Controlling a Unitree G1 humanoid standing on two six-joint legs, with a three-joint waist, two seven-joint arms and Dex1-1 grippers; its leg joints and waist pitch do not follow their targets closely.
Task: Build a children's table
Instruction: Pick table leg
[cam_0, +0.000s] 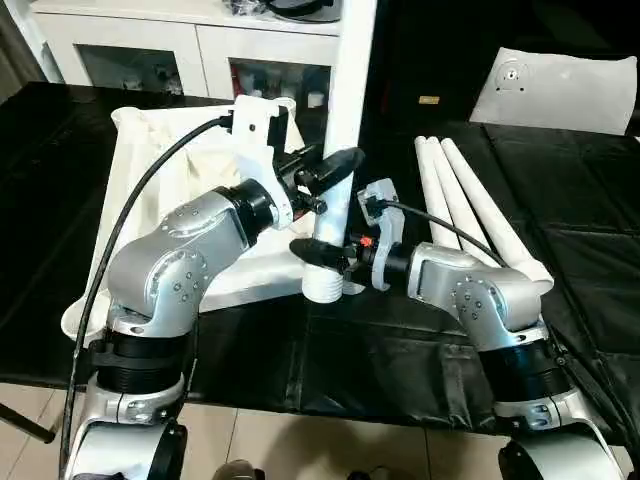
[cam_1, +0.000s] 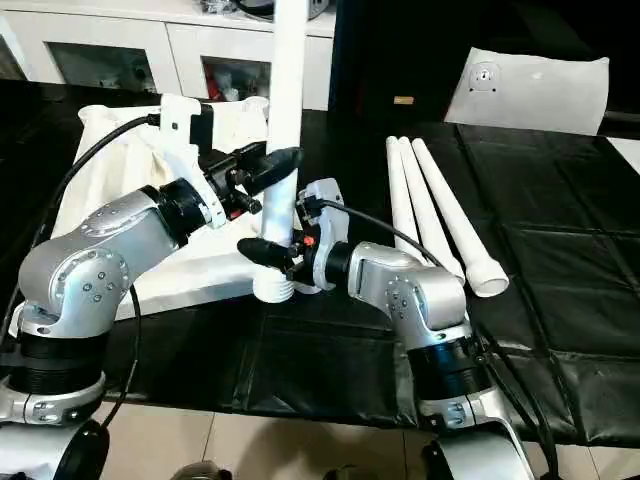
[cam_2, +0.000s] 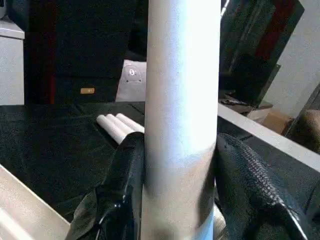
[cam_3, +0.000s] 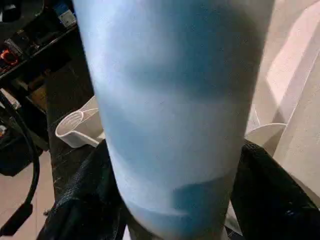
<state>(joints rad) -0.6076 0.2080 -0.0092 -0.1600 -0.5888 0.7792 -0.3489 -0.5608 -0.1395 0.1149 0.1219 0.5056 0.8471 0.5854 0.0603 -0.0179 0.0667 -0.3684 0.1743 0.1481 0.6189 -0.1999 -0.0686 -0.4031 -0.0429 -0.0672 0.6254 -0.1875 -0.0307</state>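
One white table leg (cam_0: 345, 100) stands upright near the middle of the black-covered bench, its ribbed lower end (cam_0: 322, 285) at the near corner of the table top. The white table top (cam_0: 150, 180) lies upside down at the left, largely hidden behind my left forearm. My left gripper (cam_0: 335, 172) is shut on the leg partway up; its black fingers (cam_2: 125, 190) press the leg (cam_2: 182, 100) on both sides. My right gripper (cam_0: 322, 255) is shut on the same leg lower down, fingers (cam_3: 85, 200) around the leg (cam_3: 175, 100). Three more legs (cam_0: 460, 190) lie side by side at the right.
A white cabinet with glass doors (cam_0: 180, 50) stands behind the bench. A white cushion-like pack (cam_0: 560, 85) rests at the back right. The black covering (cam_0: 400, 350) runs to the bench's front edge, with tiled floor below. A round corner socket (cam_3: 75, 127) shows beside the leg.
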